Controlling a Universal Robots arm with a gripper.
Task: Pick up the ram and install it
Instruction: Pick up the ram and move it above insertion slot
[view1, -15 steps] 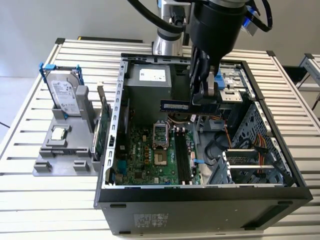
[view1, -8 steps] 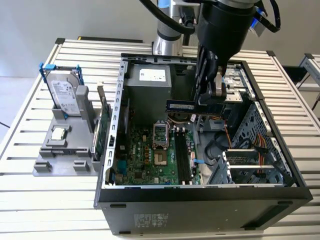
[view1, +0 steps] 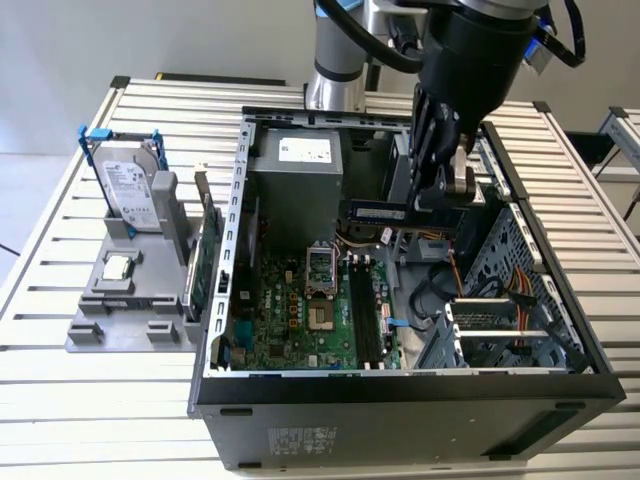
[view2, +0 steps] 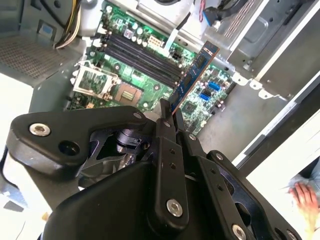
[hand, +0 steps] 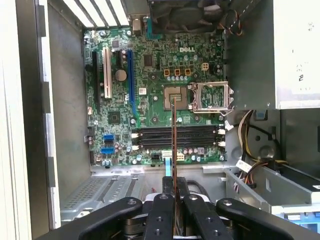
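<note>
Hard drive (view1: 128, 190) upright on grey tray (view1: 85, 335); silver chip (view1: 118, 267) flat beside; green card (view1: 204, 262), perhaps slotted, at tray edge.

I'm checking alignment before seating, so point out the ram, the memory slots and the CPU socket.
ram (view2: 195, 73): second wrist view, middle of the stick's chip face.
memory slots (hand: 200, 136): first wrist view, on the black slot bank.
CPU socket (hand: 181, 93): first wrist view, the socket's open contact area.
</note>
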